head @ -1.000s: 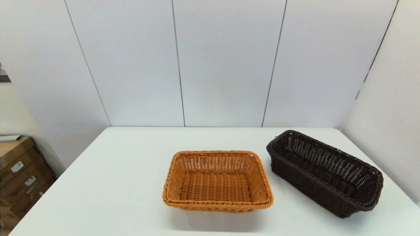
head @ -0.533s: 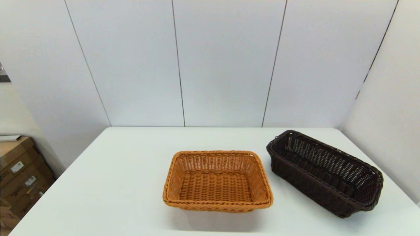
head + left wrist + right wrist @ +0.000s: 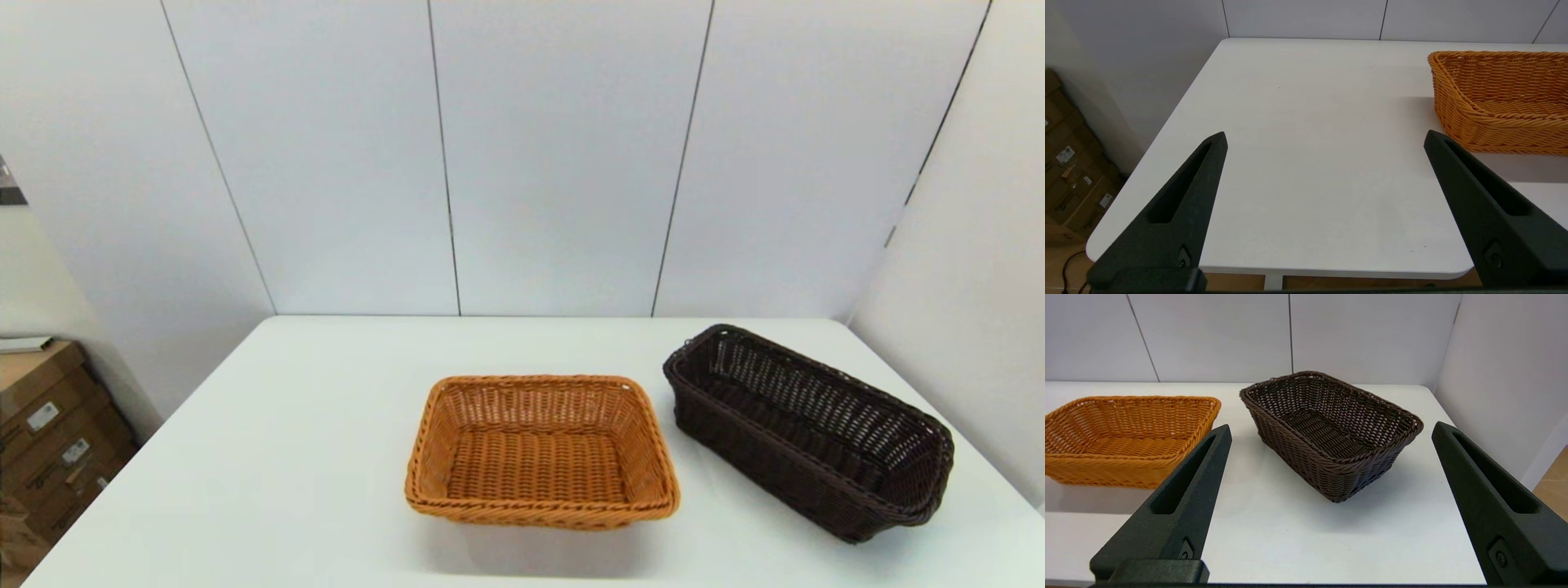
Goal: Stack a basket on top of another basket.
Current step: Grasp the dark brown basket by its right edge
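Right now the right tool (image 3: 1331,430) hangs back at the near edge of the white table (image 3: 310,457), its two black fingers (image 3: 1180,490) spread wide with nothing between them. Straight ahead of it, framed in that gap, sits the dark brown, near-black rectangular woven wicker basket with open-weave sides and a braided rim (image 3: 1331,433), well apart from the fingertips. This dark basket is turned at an angle: its long axis runs obliquely away from the orange-tan rectangular woven wicker basket with a braided rim (image 3: 541,449), and one short end points roughly toward the right tool. It stands just to the right of the orange-tan basket, near it but not touching, both upright on the table.

The left tool (image 3: 1325,136) is also spread wide and empty, and it too is held back at the near table edge, left of the orange-tan basket, which it sees only off to one side. By my judgement the right arm is clearly the nearer one to the dark basket.

Compared with the earlier head views, nothing differs: both baskets lie where they did, and neither arm has entered that view.
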